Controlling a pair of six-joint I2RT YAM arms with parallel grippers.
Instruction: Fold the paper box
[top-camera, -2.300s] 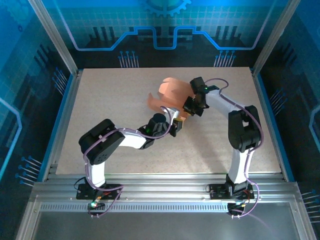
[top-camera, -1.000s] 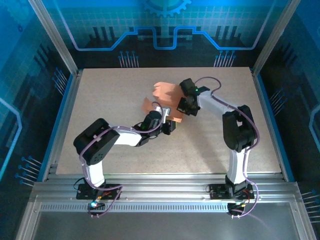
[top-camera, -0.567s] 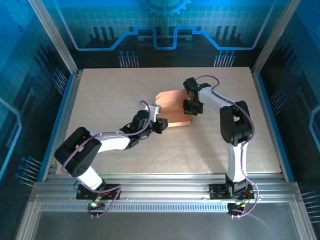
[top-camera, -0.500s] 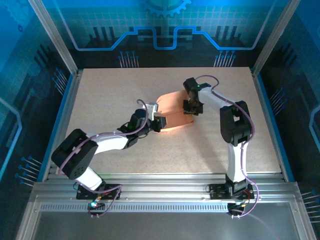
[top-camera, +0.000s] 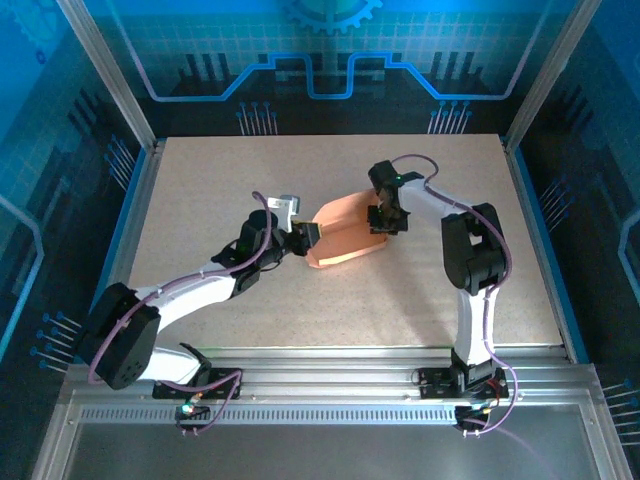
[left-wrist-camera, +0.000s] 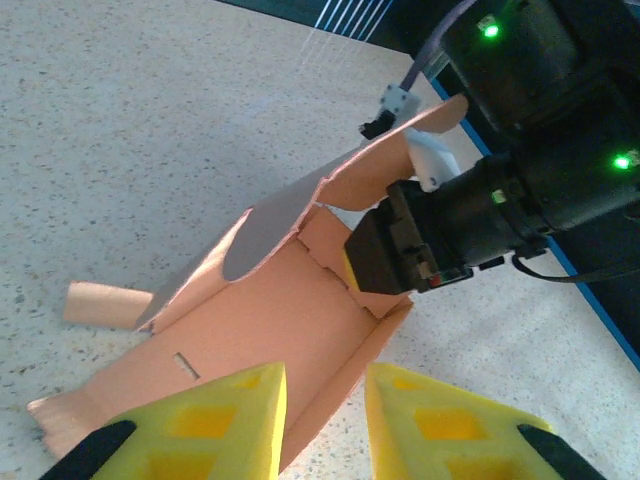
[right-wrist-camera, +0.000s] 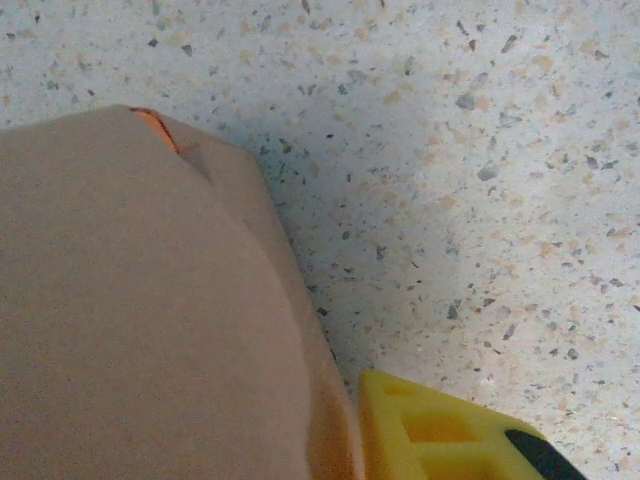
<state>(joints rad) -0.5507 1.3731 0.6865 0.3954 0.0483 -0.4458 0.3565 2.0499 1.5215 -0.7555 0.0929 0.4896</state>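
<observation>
While the salmon-pink creased cardboard paper box (top-camera: 345, 238) is lying open mid-table, I am holding my left gripper (left-wrist-camera: 325, 400) raised above its left end, jaws opening. My right gripper (top-camera: 384, 222) is meeting the far-right panel to fold it. Whether the right one is clamping, I cannot tell.

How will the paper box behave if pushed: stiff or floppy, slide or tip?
Probably floppy: the paper box is thin sheet, its upper flap bowed. Likely light; a push from the left gripper may slide it across the table rather than fold it.
</observation>
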